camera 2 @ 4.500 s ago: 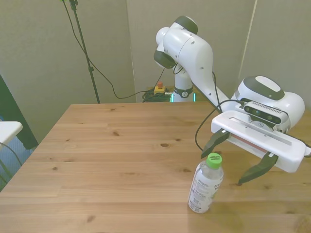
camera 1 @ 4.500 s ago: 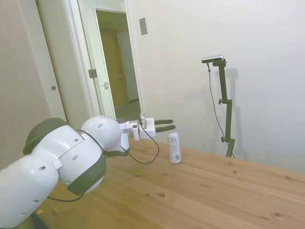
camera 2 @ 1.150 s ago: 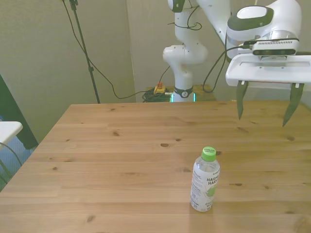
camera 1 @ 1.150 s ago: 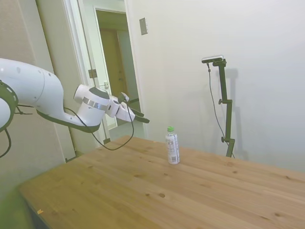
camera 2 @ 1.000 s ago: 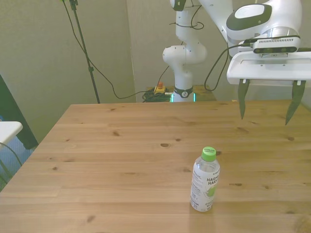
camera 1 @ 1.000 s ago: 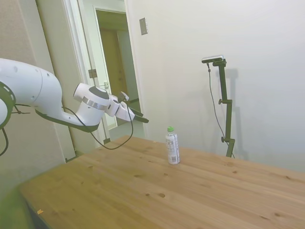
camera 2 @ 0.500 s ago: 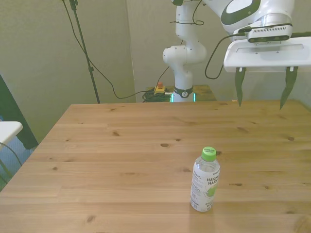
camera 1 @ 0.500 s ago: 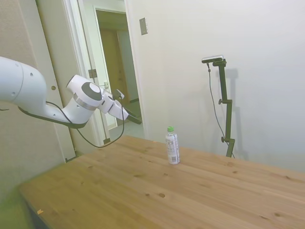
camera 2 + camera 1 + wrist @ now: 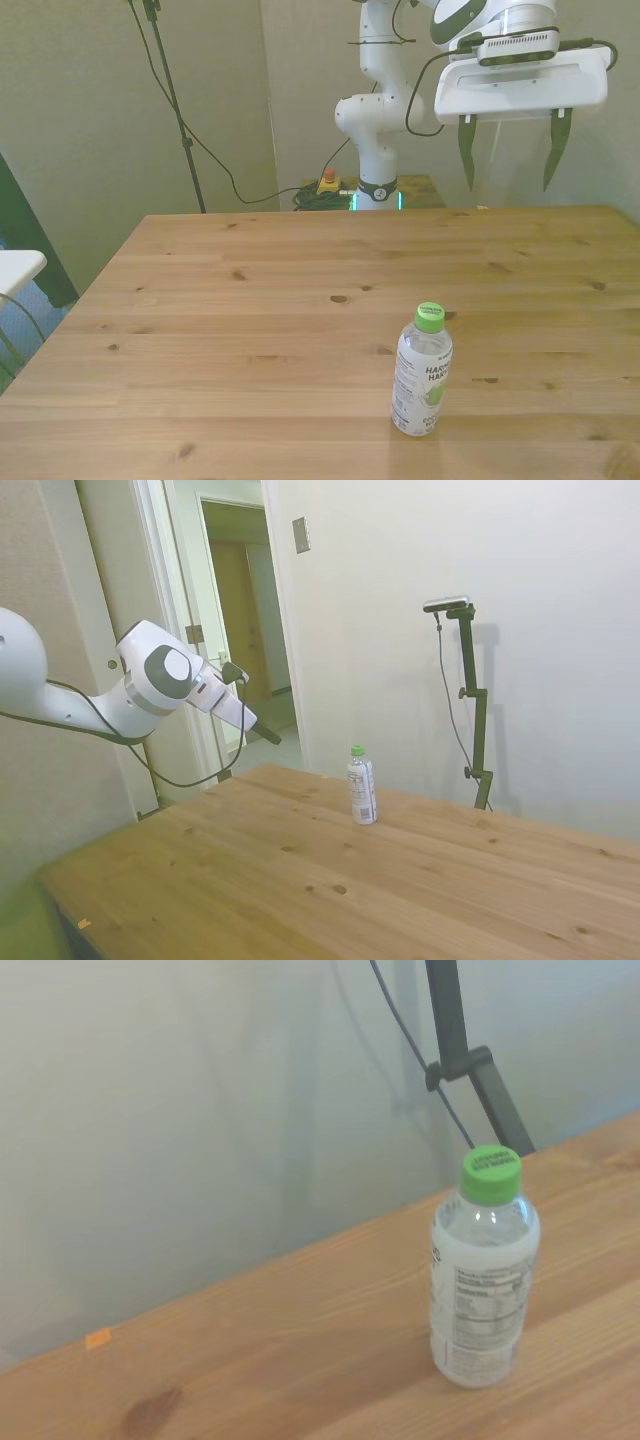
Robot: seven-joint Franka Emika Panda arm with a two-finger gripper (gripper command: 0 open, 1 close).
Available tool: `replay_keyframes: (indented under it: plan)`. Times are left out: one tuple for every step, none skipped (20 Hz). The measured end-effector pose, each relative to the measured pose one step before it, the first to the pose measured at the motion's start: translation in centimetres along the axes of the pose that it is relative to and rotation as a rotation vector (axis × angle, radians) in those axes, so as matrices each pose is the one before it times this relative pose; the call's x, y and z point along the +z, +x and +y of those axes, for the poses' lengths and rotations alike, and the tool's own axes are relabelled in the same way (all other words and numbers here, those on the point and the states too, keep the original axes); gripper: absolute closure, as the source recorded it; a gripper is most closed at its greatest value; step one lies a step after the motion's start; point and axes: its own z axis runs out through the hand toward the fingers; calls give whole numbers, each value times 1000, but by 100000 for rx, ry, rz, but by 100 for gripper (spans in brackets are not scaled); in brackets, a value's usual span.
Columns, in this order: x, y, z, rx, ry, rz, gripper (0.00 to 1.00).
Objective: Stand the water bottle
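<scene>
The water bottle (image 9: 422, 371) stands upright on the wooden table (image 9: 250, 330), green cap up and white label facing outward; it also shows as the water bottle (image 9: 362, 785) and the water bottle (image 9: 482, 1270). My gripper (image 9: 509, 152) hangs open high above the table's far edge, well away from the bottle, with nothing between its dark fingers (image 9: 466, 152). In the side view the gripper (image 9: 262, 730) is raised over the table's left end, pointing down toward the tabletop.
A white wall runs behind the table (image 9: 420, 880) in the side view, with an open doorway (image 9: 245, 630) at the left. A small orange scrap (image 9: 97, 1338) lies on the wood.
The arm has pulled back and risen away from the standing bottle, the open gripper moving toward the table's far edge. The bottle has stayed upright in place.
</scene>
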Motion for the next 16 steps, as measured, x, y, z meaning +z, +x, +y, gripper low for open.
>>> replay_keyframes:
  plan:
    - [-408, 66, 549, -819, -1069, -1572, 0]
    - [-426, 14, 546, -692, -980, -1472, 0]
    - [-364, -47, 621, -898, -1416, -1396, 0]
    - [-337, -89, 622, -652, -1279, -978, 0]
    - [-325, -173, 650, -256, -1299, -1536, 0]
    - [-328, -237, 710, -406, -1248, -2043, 0]
    - [-332, -249, 704, -710, -1210, -1919, 0]
    - [-364, -232, 748, -1096, -1225, -1518, 0]
    - [-332, -135, 818, -1585, -1368, -1432, 0]
    - [-286, -49, 796, -1642, -1229, -1440, 0]
    - [-218, 45, 877, -1643, -1128, -1350, 0]
    - [-55, 114, 916, -1836, -1464, -854, 0]
    - [44, 126, 916, -1621, -1394, -796, 0]
    - [48, 258, 925, -1635, -859, 1, 0]
    - [-32, 375, 834, -1751, -718, 1498, 0]
    - [-393, 348, 1375, -2501, -1207, 4726, 0]
